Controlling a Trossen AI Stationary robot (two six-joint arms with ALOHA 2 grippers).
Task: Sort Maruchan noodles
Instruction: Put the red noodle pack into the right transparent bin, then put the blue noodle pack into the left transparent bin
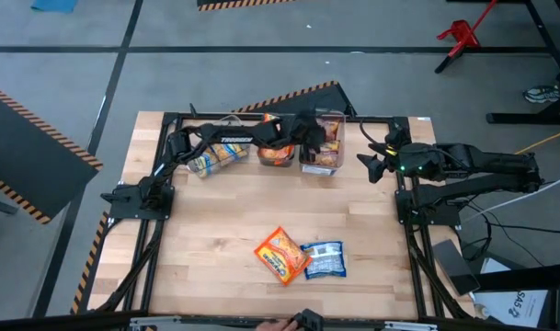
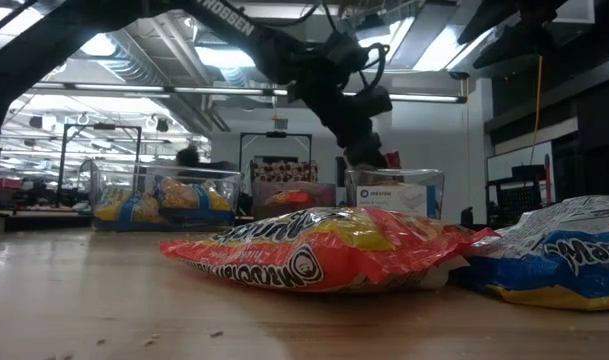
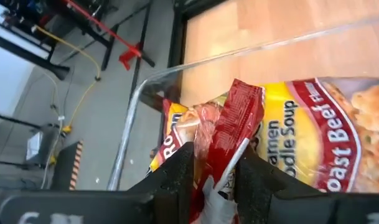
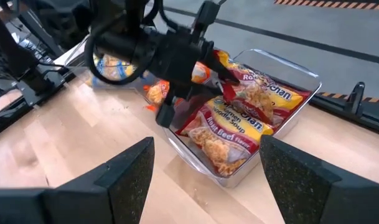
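My left gripper (image 1: pixel 313 136) reaches over the far right clear bin (image 1: pixel 322 167) and is shut on a red-and-silver packet (image 3: pixel 229 124). That bin holds red-and-yellow Roast Beef packets (image 4: pixel 239 118). The middle bin (image 1: pixel 276 154) holds orange packets and the left bin (image 1: pixel 215 158) holds blue-and-yellow ones. An orange packet (image 1: pixel 281 253) and a blue packet (image 1: pixel 324 260) lie flat side by side on the table near its front edge. My right gripper (image 4: pixel 205 180) is open and empty at the table's right side, facing the bins. My left gripper pinches the red-and-silver packet by one crumpled end (image 3: pixel 217 163) between its two fingers (image 3: pixel 177 171). The fingers come from above, pointing down into the right bin. The packet hangs below them (image 4: pixel 229 90) over the packets in the bin; whether its lower end rests on them I cannot tell.
The three clear bins stand in a row along the table's far edge. A black frame rail (image 1: pixel 261 117) runs behind them and down both sides. Bare wood lies between the bins and the two loose packets.
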